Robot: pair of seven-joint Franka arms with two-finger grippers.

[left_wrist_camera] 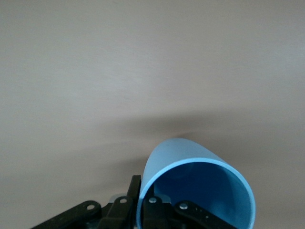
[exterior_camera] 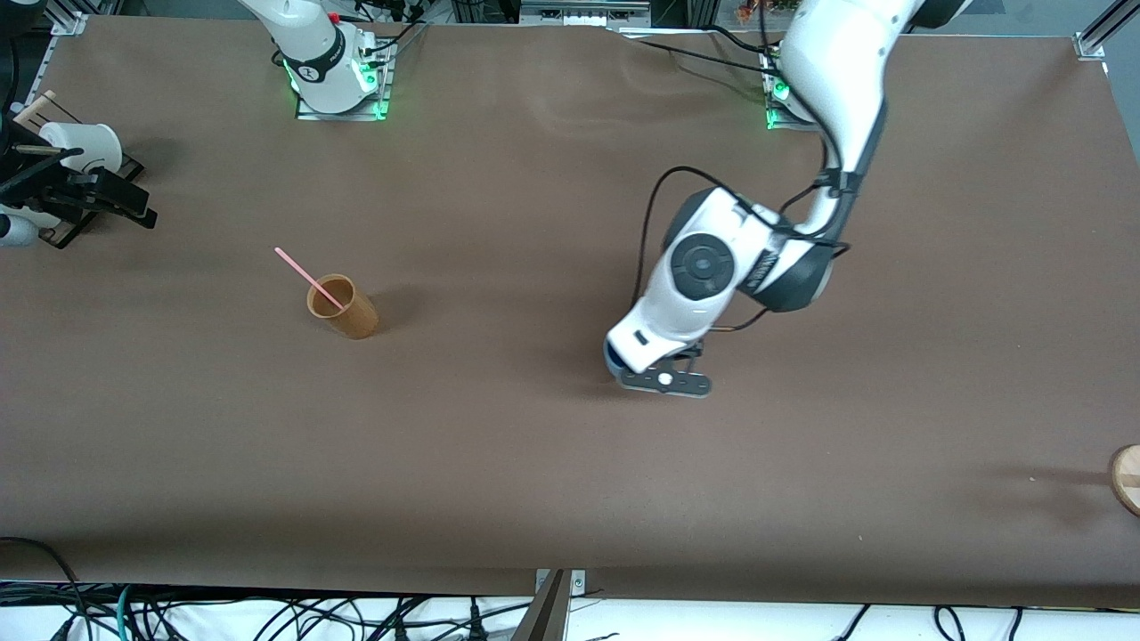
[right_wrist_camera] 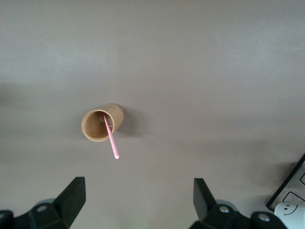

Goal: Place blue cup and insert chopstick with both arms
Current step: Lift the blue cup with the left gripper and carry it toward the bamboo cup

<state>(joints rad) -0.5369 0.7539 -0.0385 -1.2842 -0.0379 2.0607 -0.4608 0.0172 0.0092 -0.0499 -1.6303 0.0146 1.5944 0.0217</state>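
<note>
My left gripper (exterior_camera: 663,380) is low over the middle of the table. It is shut on the wall of the blue cup (left_wrist_camera: 190,160), one finger inside the rim and one outside (left_wrist_camera: 143,202). Only a blue sliver of the cup (exterior_camera: 612,358) shows under the wrist in the front view. The pink chopstick (exterior_camera: 307,278) leans in the brown cup (exterior_camera: 349,312), which stands toward the right arm's end of the table. My right gripper (right_wrist_camera: 138,200) is open and empty, high above the table. The brown cup (right_wrist_camera: 112,117) and the chopstick (right_wrist_camera: 111,139) lie well below it.
A white cup (exterior_camera: 85,147) sits on a wooden rack (exterior_camera: 44,111) at the right arm's end of the table. It also shows in the right wrist view (right_wrist_camera: 286,210). A round wooden piece (exterior_camera: 1127,476) lies at the left arm's end.
</note>
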